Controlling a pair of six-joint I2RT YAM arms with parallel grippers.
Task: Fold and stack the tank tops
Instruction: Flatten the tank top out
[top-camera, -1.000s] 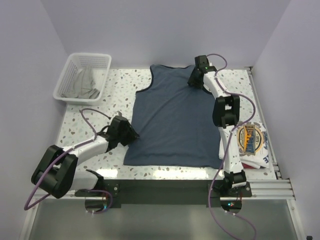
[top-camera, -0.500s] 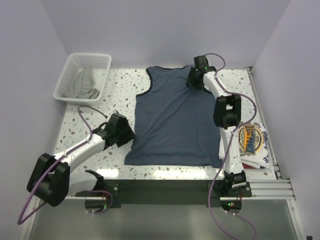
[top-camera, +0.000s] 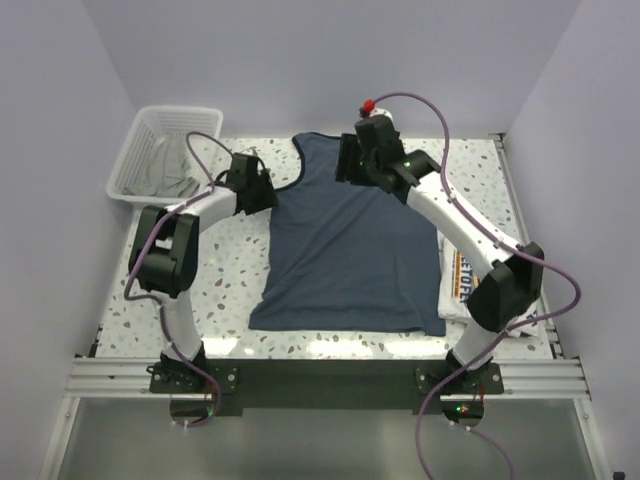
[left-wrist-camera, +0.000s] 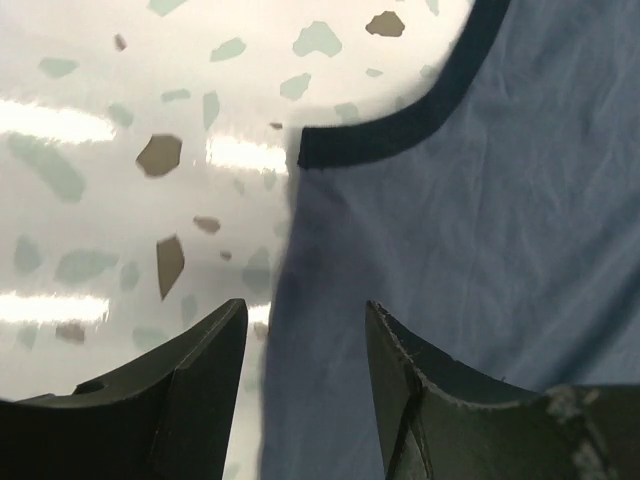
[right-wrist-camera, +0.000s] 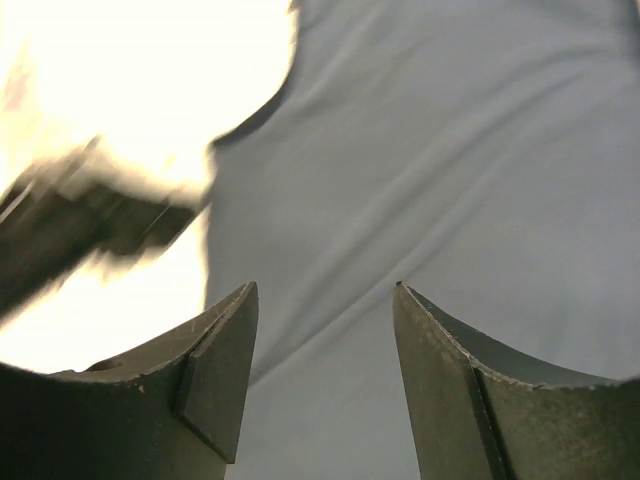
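Observation:
The slate-blue tank top lies spread flat in the middle of the table, neck at the far side. My left gripper is open at its left armhole; in the left wrist view the jaws straddle the cloth's side edge below the navy trim. My right gripper is open low over the top's upper chest, with only blue cloth between its jaws. The folded white tank top lies at the right, mostly hidden under my right arm.
A white mesh basket holding grey cloth stands at the far left corner. The speckled table shows on the left of the top. Walls close in at the back and both sides. My left arm shows blurred in the right wrist view.
My left gripper has swung from the top's lower left side up to its left armhole. My right gripper has risen from the right shoulder strap to high over the upper chest, its arm now covering the white top.

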